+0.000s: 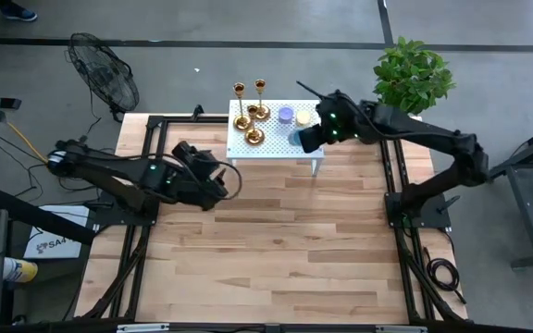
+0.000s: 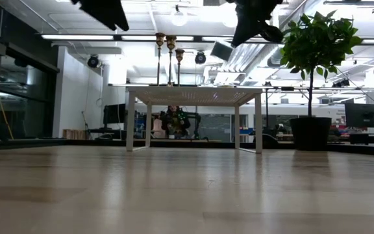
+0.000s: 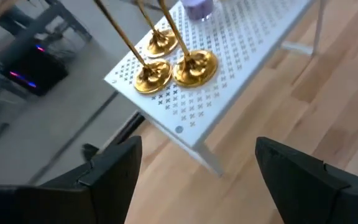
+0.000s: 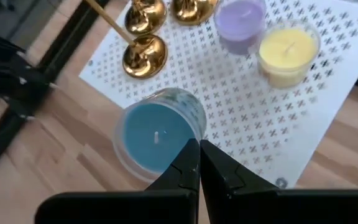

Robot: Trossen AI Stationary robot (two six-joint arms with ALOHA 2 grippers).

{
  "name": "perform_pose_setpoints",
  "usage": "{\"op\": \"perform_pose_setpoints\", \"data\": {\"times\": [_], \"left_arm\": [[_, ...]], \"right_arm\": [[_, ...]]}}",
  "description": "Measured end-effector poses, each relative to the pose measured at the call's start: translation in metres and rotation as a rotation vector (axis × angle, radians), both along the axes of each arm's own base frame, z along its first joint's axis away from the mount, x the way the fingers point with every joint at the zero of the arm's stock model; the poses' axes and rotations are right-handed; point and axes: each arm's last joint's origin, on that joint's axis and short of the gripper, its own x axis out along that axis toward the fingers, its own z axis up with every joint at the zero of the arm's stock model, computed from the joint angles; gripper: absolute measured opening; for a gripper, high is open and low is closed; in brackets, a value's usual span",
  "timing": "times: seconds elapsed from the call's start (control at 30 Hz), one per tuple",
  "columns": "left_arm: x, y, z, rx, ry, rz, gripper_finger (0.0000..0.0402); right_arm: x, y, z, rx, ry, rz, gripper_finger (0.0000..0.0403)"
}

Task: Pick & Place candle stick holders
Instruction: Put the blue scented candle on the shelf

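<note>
Three gold candle stick holders (image 1: 253,113) stand by their round bases on the left part of a small white perforated table (image 1: 271,148). They also show in the left wrist view (image 3: 194,67) and the low view (image 2: 170,60). My right gripper (image 1: 308,139) is over the table's near right part, shut on a blue candle in a glass (image 4: 157,134), not on a holder. My left gripper (image 1: 222,180) hangs open and empty over the wood, just near and left of the white table. Its fingers (image 3: 197,171) point at the holders. My right gripper pinches the blue candle glass's rim (image 4: 196,142) on the side nearest the gripper. One finger seems to be over the wax and one outside the wall. The fingers slant down from the table's right. The glass looks lifted off the white table and tilted (image 2: 221,50).
A purple candle (image 4: 240,18) and a yellow candle (image 4: 288,53) stand on the white table to the right of the holders. A potted plant (image 1: 413,74) stands beyond the far right corner and a fan (image 1: 105,69) at the far left. Black frame rails (image 1: 151,166) run along both sides.
</note>
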Motion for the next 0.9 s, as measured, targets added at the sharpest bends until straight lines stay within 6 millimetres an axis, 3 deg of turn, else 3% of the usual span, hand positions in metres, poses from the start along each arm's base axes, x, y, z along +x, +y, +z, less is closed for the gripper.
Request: {"op": "perform_pose_setpoints", "data": {"times": [0.13,0.5,0.9], "left_arm": [[-0.022,0.005,-0.009,-0.074,-0.126,-0.003,0.0307],[-0.065,0.014,-0.031,-0.226,-0.418,-0.068,0.0307],[-0.092,0.021,-0.06,-0.267,-0.579,-0.114,0.0307]], "right_arm": [[0.012,-0.011,0.006,0.009,0.085,0.016,0.0],[0.048,-0.038,-0.002,0.075,0.235,0.036,0.0],[0.049,-0.052,-0.018,0.153,0.304,-0.018,0.0]]}}
